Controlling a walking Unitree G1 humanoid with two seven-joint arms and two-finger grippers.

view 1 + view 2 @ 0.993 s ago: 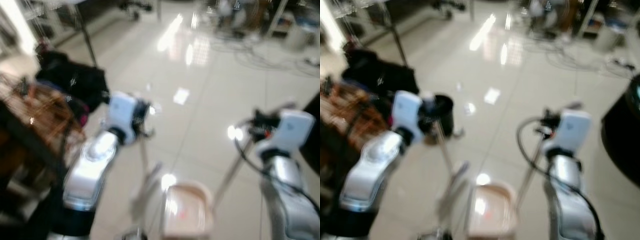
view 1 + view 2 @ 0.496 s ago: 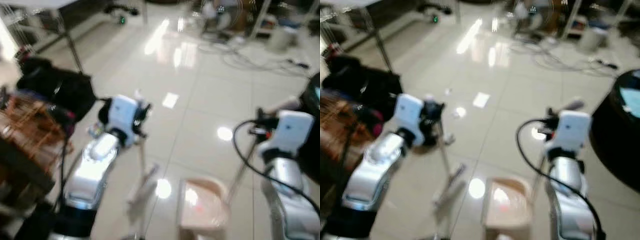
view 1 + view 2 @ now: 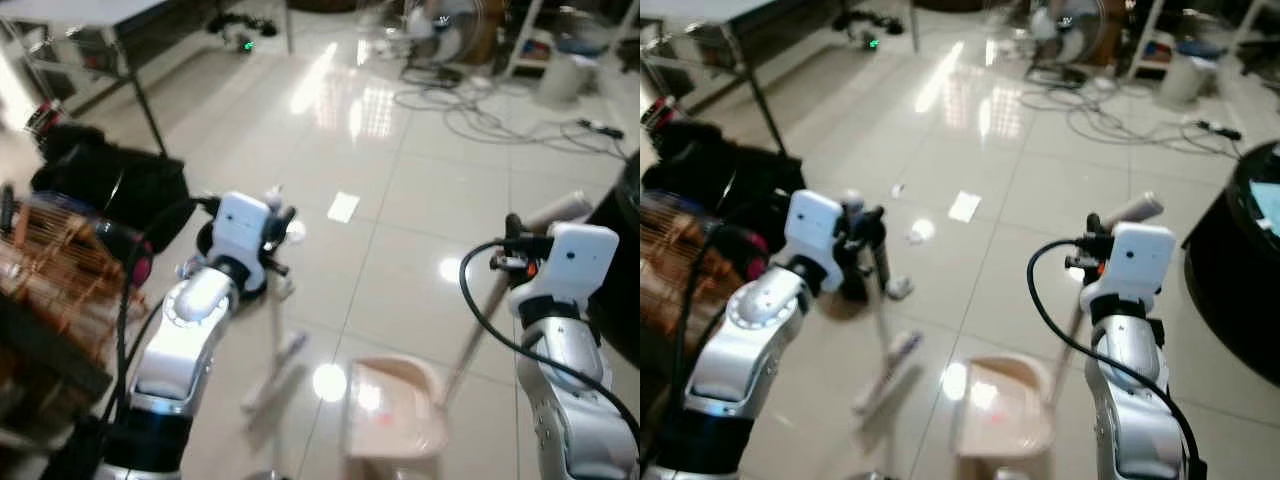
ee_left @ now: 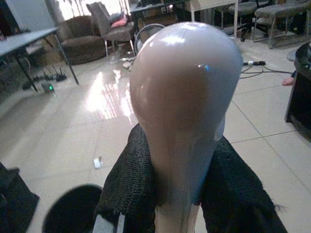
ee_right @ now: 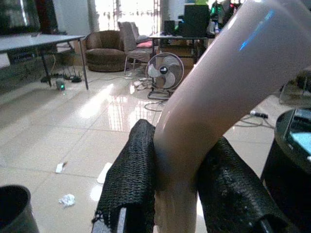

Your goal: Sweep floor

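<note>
My left gripper (image 3: 273, 226) is shut on the pale handle of a broom (image 3: 277, 300), just below its rounded top (image 4: 182, 92). The broom head (image 3: 887, 375) rests on the tiles. Around the handle, black padded fingers (image 4: 130, 187) press from both sides. My right gripper (image 3: 512, 250) is shut on the long handle (image 5: 218, 87) of a beige dustpan (image 3: 396, 408), which sits on the floor between my arms. Litter lies ahead: a flat white paper (image 3: 964, 207), a crumpled scrap (image 3: 917, 234) and a small bit (image 3: 898, 189).
A black bin (image 3: 853, 272) stands just behind my left gripper. A black bag (image 3: 110, 185) and a wire basket (image 3: 55, 260) crowd the left side. A dark round table (image 3: 1245, 270) is at the right. A fan (image 3: 440, 20) and loose cables (image 3: 500, 100) lie far ahead.
The camera has turned and the picture has sharpened. Both grippers keep their hold on the broom and the dustpan handle; the dustpan stays on the floor.
</note>
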